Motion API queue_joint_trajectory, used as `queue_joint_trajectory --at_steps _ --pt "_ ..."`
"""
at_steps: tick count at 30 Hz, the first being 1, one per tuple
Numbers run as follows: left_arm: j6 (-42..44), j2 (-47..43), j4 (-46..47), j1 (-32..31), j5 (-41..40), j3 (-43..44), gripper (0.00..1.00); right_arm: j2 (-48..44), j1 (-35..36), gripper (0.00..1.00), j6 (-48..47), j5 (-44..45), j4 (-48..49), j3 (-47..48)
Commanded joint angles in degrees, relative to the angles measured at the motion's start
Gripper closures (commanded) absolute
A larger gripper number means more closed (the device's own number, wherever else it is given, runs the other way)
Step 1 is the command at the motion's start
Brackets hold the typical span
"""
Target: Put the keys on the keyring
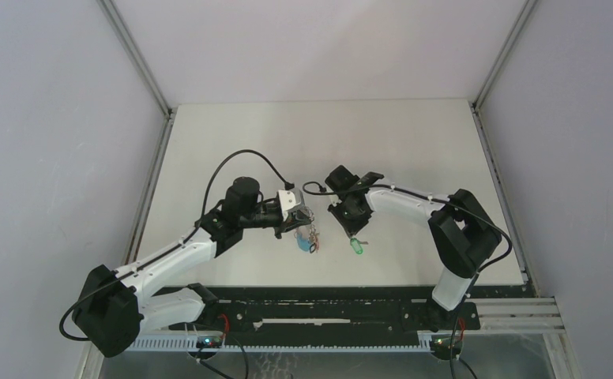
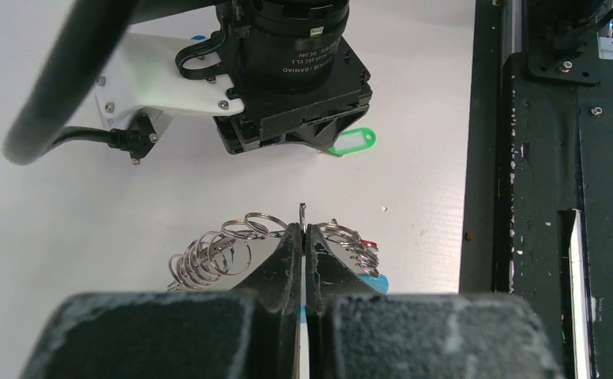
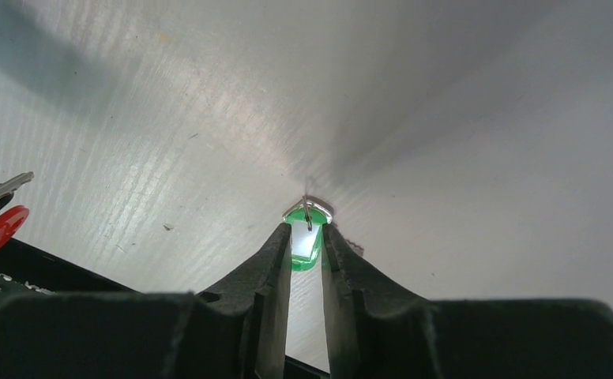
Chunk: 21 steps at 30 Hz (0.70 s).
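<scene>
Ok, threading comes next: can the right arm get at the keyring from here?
Probably yes: the right gripper, part open around the green key's tag, sits beside the keyring in the left gripper, only bare table between.

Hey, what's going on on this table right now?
Two robot arms are working on getting keys onto a keyring. The left pincer is shut on the thin wire of the keyring, with its silver links fanned out on either side. The right pincer is part open around the green key's plastic tag, a little to the right of the ring. The two are apart, so the green key is not on the ring yet.
</scene>
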Motion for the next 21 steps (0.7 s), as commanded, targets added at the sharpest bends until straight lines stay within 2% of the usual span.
queue_joint_trajectory --at_steps 1,21 --pt "-0.6 -1.24 3.21 0.34 1.49 -0.63 1.0 1.19 -0.45 0.8 -1.06 -0.3 0.1 2.19" --pt "-0.68 -1.22 3.21 0.34 1.75 -0.63 1.0 4.16 -0.8 0.89 -1.38 -2.17 -0.38 2.82"
